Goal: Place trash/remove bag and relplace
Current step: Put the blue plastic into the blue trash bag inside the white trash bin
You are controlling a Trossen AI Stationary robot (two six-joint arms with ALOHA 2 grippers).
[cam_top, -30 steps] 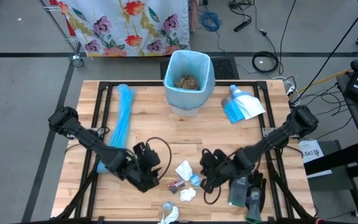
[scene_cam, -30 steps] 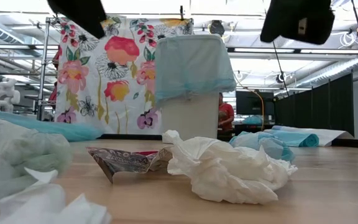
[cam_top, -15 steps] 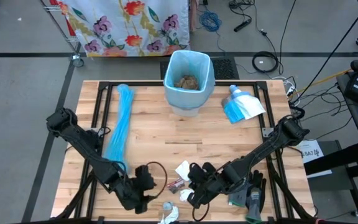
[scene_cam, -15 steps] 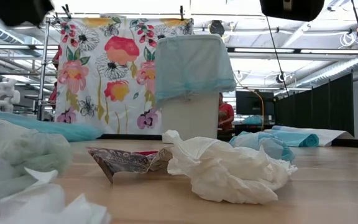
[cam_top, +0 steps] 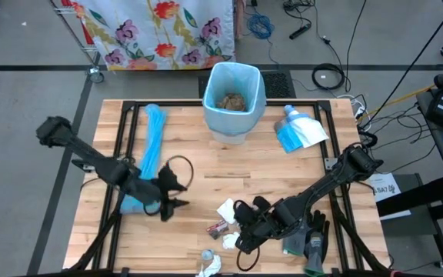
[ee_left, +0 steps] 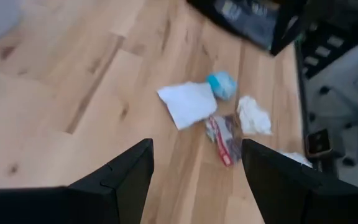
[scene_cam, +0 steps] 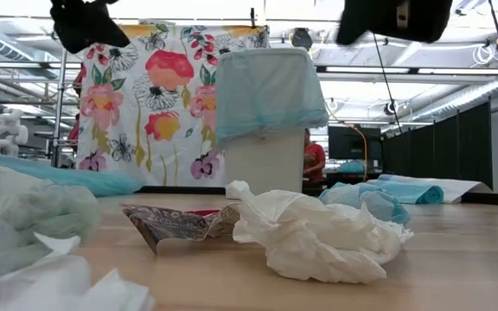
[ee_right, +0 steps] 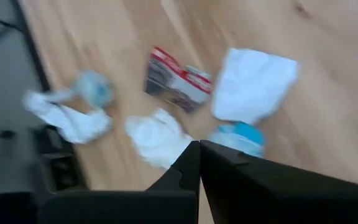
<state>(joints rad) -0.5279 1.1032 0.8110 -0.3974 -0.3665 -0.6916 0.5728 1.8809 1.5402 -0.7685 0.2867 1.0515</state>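
Small scraps lie near the table's near edge: a flat white paper (cam_top: 226,208), a red-and-silver wrapper (cam_top: 218,228), a white tissue wad (cam_top: 231,241) and a blue wad (ee_right: 241,135). More tissue (cam_top: 209,265) lies at the edge itself. My right gripper (cam_top: 241,233) hangs shut above this cluster; in its wrist view the closed tips (ee_right: 198,145) sit over the gap between the tissue wad (ee_right: 157,137) and the blue wad. My left gripper (cam_top: 171,202) is open, left of the scraps and above bare wood (ee_left: 194,155). The low view shows both grippers high over the table.
A white bin (cam_top: 234,96) lined with a light blue bag stands at the far edge, brown paper (cam_top: 231,101) inside. A bundle of blue bags (cam_top: 152,146) lies far left, a blue-and-white packet (cam_top: 298,131) far right, grey-black gloves (cam_top: 306,240) near right. The middle is bare wood.
My left gripper first swung toward the near edge, then came back toward the far and left side and rose. My right gripper moved left and toward the near edge, over the scraps, and has held there since. The scraps have not moved.
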